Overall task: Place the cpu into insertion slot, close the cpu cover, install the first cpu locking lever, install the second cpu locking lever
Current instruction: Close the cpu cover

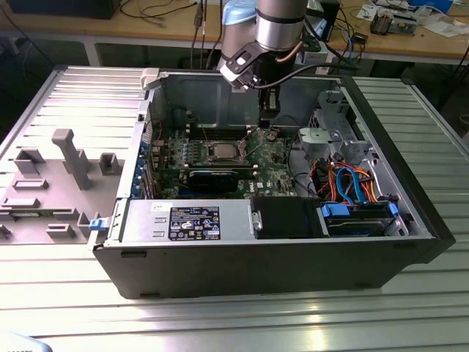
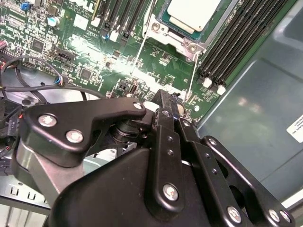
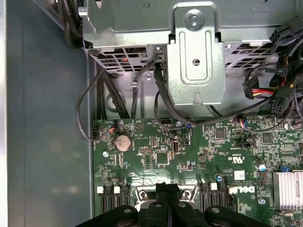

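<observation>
Already the cpu [image 2: 196, 14] sits in the slot [image 2: 160, 29], a little beyond the claw [image 2: 173, 97] — which hovers low over the board with its fingers drawn together and nothing visible between them, likely poised for fine lever work. A thin lever [image 2: 194, 71] runs from the slot toward the claw's tips. Memory slots [image 2: 236, 42] flank that path — cables [image 3: 163, 106] and a drive cage [image 3: 196, 52] crowd the claw's other side

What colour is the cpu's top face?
The cpu top is dull silver-grey, seen best in the second wrist view.
</observation>
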`<state>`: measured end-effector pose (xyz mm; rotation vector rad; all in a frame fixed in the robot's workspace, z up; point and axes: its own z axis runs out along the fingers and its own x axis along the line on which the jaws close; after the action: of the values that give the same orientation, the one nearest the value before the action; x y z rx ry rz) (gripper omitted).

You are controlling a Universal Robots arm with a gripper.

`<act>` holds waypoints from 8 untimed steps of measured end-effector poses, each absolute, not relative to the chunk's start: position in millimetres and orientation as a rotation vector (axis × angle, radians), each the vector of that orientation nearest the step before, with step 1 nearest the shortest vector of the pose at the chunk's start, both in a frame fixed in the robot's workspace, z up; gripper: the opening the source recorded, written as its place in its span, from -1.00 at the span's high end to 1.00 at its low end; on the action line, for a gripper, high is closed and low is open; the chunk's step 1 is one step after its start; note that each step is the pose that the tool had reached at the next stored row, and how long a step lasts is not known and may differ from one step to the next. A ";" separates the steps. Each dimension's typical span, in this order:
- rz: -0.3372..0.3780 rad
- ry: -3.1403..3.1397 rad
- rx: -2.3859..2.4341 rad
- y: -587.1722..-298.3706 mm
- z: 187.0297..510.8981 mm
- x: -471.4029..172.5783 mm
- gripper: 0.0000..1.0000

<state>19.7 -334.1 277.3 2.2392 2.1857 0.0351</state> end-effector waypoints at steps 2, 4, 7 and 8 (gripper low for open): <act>0.035 2.186 2.239 -334.1 277.3 21.5 0.79; 0.035 2.186 2.239 -334.1 277.3 22.7 0.79; 0.035 2.186 2.239 -334.1 277.2 24.6 0.79; 0.035 2.186 2.239 -334.1 277.2 25.1 0.79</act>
<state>25.1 -334.1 277.2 2.2392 2.1857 0.0351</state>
